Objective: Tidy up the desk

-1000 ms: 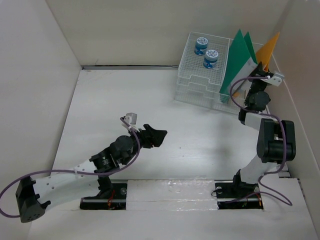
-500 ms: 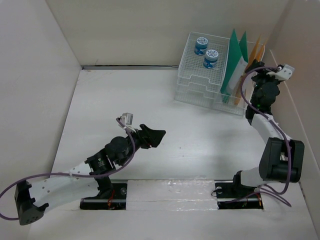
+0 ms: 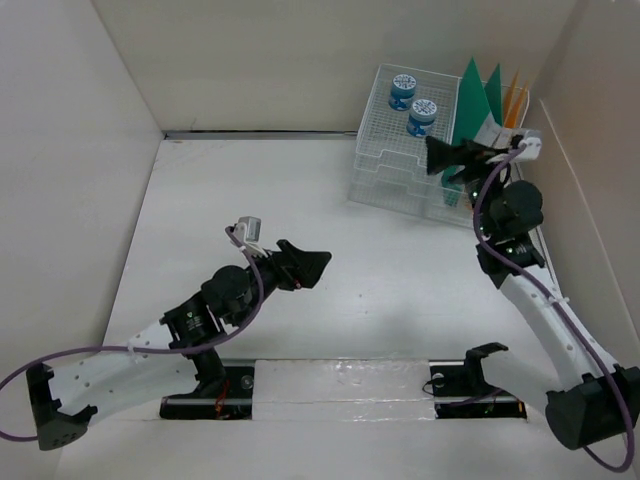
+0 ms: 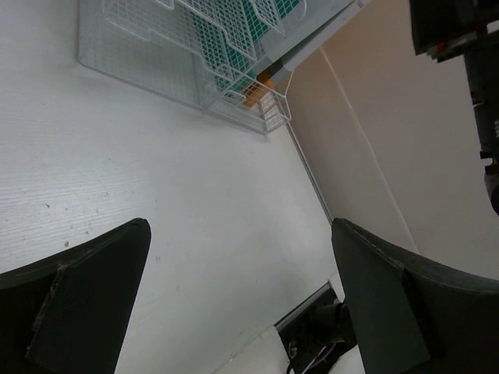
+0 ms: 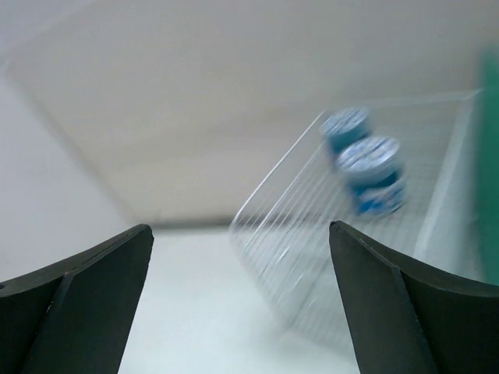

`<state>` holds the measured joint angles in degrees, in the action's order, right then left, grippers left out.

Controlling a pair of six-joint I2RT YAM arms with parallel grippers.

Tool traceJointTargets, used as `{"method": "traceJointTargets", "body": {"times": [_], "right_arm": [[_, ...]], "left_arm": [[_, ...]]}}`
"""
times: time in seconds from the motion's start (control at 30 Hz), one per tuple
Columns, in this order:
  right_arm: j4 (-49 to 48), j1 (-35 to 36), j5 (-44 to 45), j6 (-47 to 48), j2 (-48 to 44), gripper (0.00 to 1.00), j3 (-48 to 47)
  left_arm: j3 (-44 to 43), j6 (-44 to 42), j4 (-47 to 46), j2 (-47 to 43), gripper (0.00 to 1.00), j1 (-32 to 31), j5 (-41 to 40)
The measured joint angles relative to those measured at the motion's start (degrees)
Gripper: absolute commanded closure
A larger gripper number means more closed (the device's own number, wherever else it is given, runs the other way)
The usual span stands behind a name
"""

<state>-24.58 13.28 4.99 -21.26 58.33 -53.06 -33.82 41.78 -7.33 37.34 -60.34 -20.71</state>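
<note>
Your left tool (image 3: 303, 267) hangs over the middle of the large flat matte-white rectangular worktop (image 3: 330, 200), which fills the floor of the scene between plain beige wall panels (image 3: 250, 60). The tool's two black fingers (image 4: 86, 288) are spread wide and nothing sits between them. In the left wrist view the gap shows bare white surface and, at its lower right, part of a black arm base. The left arm reaches in low from the near left corner.

Your right tool (image 3: 450, 155) is up at the far right and points left across the front of the clear wire-mesh organizer rack (image 3: 395, 175). It too stands wide and carries nothing. The right wrist view is blurred, but between the fingers you can make out the rack's upper tray and the wall behind it. You cannot tell from these views whether the tool touches the mesh.

The rack stands on the worktop in the far right corner, close to the walls. Two round blue-and-white tubs (image 3: 403, 92) sit upright on its top tray, just beside each other. On the rack's right side, green sheets (image 3: 468, 95) stand on edge in a slot. Orange sheets (image 3: 514, 95) stand just beyond them, nearer the right wall.
</note>
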Motion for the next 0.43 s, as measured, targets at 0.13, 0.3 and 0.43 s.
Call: {"method": "traceJointTargets", "body": {"times": [0.13,0.3,0.43], "right_arm": [[5.2,7.8,-7.5,-0.3,-3.2,0.00,5.1],[12.0,17.5,-11.3,0.5,-8.7,0.00,12.9],[15.8,24.9,-11.3,1.0,-15.3,0.00,19.6]], "left_arm": [[-1.9,-0.4,2.4,-1.0,0.01,0.0,-1.2],[-3.1,-0.1,5.6,-5.9,0.02,0.0,-3.5],[-3.0,1.1,8.1,-10.5,0.01,0.0,-5.4]]}}
